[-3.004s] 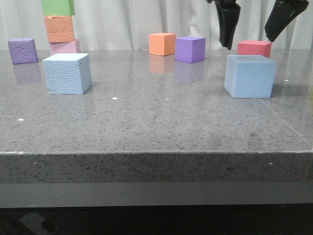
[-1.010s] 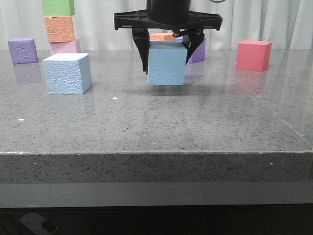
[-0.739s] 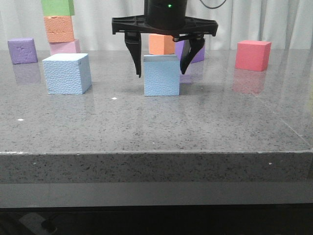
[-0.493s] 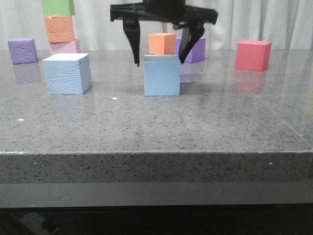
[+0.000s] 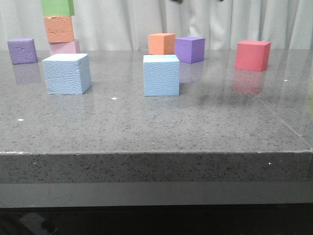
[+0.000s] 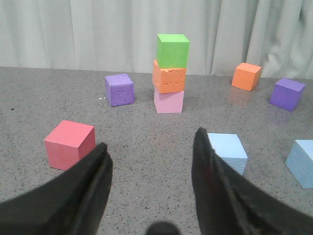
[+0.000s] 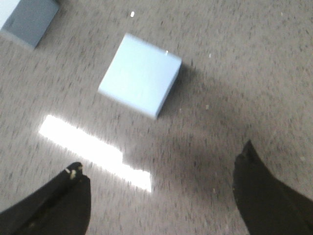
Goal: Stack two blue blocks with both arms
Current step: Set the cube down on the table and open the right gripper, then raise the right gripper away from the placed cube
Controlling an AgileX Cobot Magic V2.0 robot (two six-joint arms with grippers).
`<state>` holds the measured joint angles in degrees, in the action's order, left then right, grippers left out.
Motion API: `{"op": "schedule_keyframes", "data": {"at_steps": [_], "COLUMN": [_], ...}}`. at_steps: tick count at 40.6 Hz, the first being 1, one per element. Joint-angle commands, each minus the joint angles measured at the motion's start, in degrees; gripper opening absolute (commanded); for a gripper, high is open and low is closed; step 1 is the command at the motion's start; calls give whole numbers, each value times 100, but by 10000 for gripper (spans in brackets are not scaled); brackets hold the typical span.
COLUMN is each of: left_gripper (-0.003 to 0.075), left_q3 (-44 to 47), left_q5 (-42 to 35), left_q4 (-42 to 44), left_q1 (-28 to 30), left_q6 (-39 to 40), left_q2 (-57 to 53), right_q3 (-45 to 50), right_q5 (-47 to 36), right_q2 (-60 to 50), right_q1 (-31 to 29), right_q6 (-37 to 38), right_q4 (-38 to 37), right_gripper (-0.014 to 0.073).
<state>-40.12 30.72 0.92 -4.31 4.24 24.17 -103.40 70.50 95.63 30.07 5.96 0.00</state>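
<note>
Two pale blue blocks stand apart on the grey table: one at the left (image 5: 67,73) and one in the middle (image 5: 161,75). Both also show in the left wrist view, the near one (image 6: 227,152) and the far one (image 6: 301,161). My left gripper (image 6: 151,138) is open and empty, high over bare table, with the near blue block just past its right finger. My right gripper (image 7: 160,159) is open and empty, high above the middle blue block (image 7: 139,78), which looks blurred. Only the tips of my right gripper show in the front view.
A green, orange and pink stack (image 5: 59,27) stands at the back left beside a purple cube (image 5: 22,50). An orange cube (image 5: 162,43), a purple cube (image 5: 190,49) and a red cube (image 5: 253,55) stand at the back. Another red cube (image 6: 68,143) lies by my left gripper.
My right gripper carried the blue block from the right to the middle of the table, set it down, opened and rose almost out of the front view.
</note>
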Motion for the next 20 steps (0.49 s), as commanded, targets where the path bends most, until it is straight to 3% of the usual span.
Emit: {"op": "schedule_keyframes", "data": {"at_steps": [1,20], "left_gripper": [363,363], "left_q3": [-153,-153], "left_q5": [-499,-499], "left_q4": [-40,-40], "left_q1": [-45,-45], "left_q6": [-8,-8], "left_q2": [86,86], "right_q3": [716,4687], "right_q5": [-772,-3213], "right_q2": [-1088,-4718], "right_q1": [-37,-37], "right_q6": [-306,-342], "right_q4": [0,0], "right_gripper": [603,603]}}
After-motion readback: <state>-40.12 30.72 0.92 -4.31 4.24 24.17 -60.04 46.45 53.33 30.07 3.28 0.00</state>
